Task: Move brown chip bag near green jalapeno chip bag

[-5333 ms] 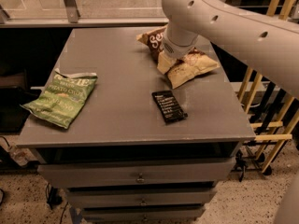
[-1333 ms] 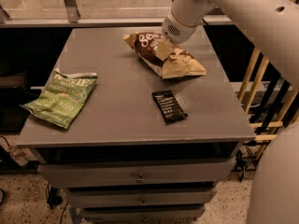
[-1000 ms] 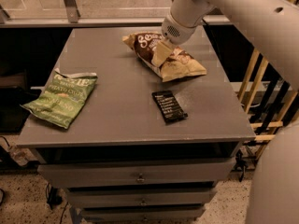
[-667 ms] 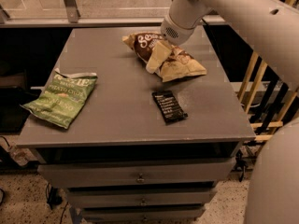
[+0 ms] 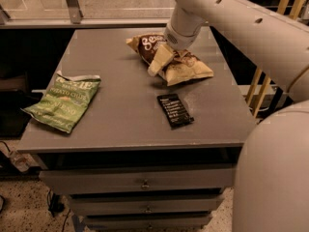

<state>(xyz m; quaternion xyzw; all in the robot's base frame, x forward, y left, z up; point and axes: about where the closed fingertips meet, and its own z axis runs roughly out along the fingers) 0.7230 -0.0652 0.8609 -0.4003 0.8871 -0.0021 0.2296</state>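
1. Lying flat, green chip bag: well left of the black packet.
2. Brown chip bag: just behind the packet, long axis left-right, dark end toward the green bag.
3. Gripper: behind the packet, open over the brown bag's middle; the carry likely runs leftward.

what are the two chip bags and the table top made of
The brown chip bag looks like thin, slightly glossy plastic film: it is puffy and crinkled. The green jalapeno chip bag seems similar film with a foil lining, judging by its silvery torn top edge. The table top looks like matte grey painted metal or laminate; which is unclear. The gripper is down on the brown chip bag.
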